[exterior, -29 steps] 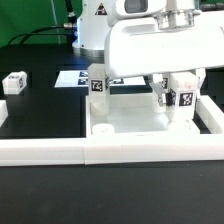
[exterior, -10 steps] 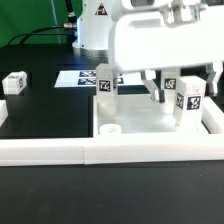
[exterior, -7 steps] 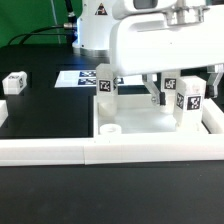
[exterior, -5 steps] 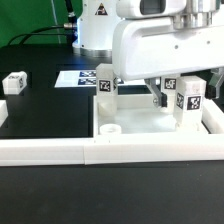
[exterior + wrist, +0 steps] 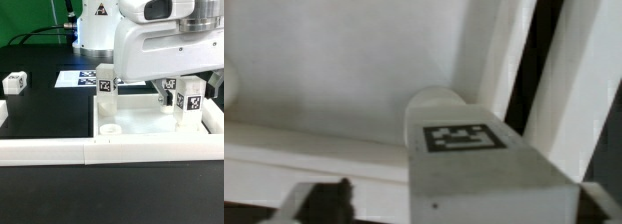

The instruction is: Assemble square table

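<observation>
The white square table slab (image 5: 140, 122) lies flat against the border wall, with a round corner hole (image 5: 108, 129) at its near left. Tagged white leg posts stand on it at the left (image 5: 106, 84), the right (image 5: 188, 100) and behind that one (image 5: 168, 90). My gripper (image 5: 187, 86) hangs over the right post, largely hidden by the arm's white body. In the wrist view the gripper (image 5: 464, 206) straddles this post (image 5: 464, 150). The dark finger (image 5: 327, 200) stands apart from the post, so the jaws are open.
A long low white border wall (image 5: 60, 150) runs across the front. A loose tagged leg (image 5: 14, 82) lies at the exterior view's far left on the black table. The marker board (image 5: 74, 78) lies behind the slab.
The arm's white body has turned over the last second. The right leg post has stood a little further right than 2.9 s ago and has stayed put since.
</observation>
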`<state>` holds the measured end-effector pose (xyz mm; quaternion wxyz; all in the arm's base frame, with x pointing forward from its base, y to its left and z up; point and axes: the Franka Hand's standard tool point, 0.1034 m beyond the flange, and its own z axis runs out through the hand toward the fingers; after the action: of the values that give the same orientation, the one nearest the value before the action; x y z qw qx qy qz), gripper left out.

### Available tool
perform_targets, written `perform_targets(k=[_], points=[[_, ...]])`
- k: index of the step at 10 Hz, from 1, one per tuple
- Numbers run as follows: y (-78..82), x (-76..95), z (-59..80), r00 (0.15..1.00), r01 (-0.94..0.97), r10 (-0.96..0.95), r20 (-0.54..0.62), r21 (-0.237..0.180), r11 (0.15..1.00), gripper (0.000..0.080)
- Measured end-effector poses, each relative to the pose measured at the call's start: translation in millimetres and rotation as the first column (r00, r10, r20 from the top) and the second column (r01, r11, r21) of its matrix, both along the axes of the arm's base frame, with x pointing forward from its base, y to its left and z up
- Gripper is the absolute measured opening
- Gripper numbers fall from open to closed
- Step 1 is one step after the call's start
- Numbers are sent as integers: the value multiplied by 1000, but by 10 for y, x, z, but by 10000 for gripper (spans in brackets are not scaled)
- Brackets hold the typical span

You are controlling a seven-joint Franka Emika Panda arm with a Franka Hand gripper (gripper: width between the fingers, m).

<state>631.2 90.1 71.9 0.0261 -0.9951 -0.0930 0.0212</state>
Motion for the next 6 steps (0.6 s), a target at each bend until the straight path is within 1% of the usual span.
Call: perform_targets(k=[1, 2, 3, 6], points=[[-2, 0, -1, 1000, -2, 2, 0, 0, 1000, 383], [5, -1, -1, 999, 47, -47, -3, -1, 999, 383], [12, -3, -2, 991, 132, -132, -7, -5, 991, 289], [23, -6, -8, 940, 340, -340, -15, -18, 940, 289]])
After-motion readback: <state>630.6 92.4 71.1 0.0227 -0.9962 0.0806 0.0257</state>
